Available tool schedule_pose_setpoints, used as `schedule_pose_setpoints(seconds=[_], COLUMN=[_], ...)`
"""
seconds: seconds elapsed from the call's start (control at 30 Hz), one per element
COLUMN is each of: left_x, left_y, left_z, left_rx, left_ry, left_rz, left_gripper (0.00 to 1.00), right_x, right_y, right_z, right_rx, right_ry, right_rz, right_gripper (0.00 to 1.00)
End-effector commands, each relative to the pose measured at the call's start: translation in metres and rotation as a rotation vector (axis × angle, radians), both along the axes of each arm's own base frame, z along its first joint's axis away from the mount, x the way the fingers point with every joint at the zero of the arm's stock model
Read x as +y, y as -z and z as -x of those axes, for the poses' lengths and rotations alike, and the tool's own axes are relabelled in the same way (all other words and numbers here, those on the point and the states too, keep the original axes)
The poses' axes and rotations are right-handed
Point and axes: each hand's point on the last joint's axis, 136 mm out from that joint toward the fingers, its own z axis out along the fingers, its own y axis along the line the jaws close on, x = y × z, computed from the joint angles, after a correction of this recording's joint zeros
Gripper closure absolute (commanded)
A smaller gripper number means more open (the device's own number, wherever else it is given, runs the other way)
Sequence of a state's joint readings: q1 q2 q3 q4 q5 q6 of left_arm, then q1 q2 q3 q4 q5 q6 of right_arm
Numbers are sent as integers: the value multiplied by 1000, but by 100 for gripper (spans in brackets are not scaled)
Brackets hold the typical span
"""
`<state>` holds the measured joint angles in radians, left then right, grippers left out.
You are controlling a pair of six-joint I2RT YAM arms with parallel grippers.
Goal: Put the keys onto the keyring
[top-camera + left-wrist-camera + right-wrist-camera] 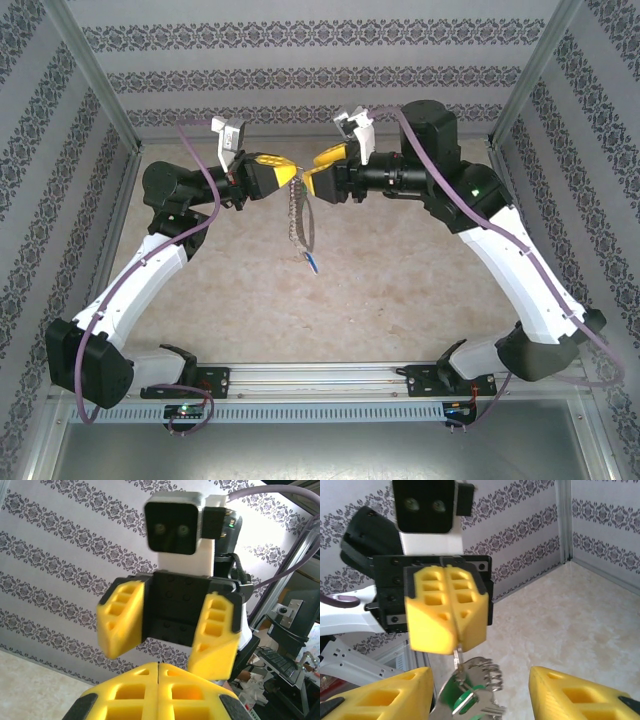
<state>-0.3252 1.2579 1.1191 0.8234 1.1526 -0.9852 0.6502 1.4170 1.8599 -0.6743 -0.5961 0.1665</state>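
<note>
1. Top view: at upper centre the left pincer (288,177), its yellow fingers pressed together, pinches the top of the large elongated grey metal keyring loop (300,222). The loop dangles free above the beige table (400,290), with its small blue tag (312,263) lowest. The right pincer (321,168) faces it with fingers parted, just right of the loop's top.
2. Left wrist view: its own fingers (130,697) meet at the bottom edge. The right pincer (167,630) stands open opposite, with nothing between.
3. Right wrist view: the large silver keyring loop with a green tag (464,697) hangs at bottom centre under the shut left pincer (447,611). It sits between the right pincer's spread fingers (580,695) and touches neither, I judge, as if presented for grabbing.
</note>
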Motion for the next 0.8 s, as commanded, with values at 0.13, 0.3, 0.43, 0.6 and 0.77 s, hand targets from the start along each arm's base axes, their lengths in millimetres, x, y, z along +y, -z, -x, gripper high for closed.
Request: schedule_pose_setpoints(seconds=[0.13, 0.3, 0.43, 0.6, 0.77], left_x=[7, 7, 7, 7, 7], left_y=[-22, -20, -22, -21, -21], left_z=[14, 12, 12, 13, 13], left_rx=[-97, -92, -91, -88, -83], left_ry=[-1, 1, 1, 0, -2], left_rz=[34, 32, 33, 27, 27], left_gripper=[100, 100, 100, 100, 100], right_x=[9, 15, 19, 21, 21], right_y=[-9, -7, -5, -4, -6], right_z=[8, 12, 16, 19, 22], right_rx=[-2, 10, 22, 15, 11], right_ry=[-64, -93, -122, -136, -149], right_rz=[-35, -34, -34, -31, -35], right_gripper=[53, 64, 69, 82, 100])
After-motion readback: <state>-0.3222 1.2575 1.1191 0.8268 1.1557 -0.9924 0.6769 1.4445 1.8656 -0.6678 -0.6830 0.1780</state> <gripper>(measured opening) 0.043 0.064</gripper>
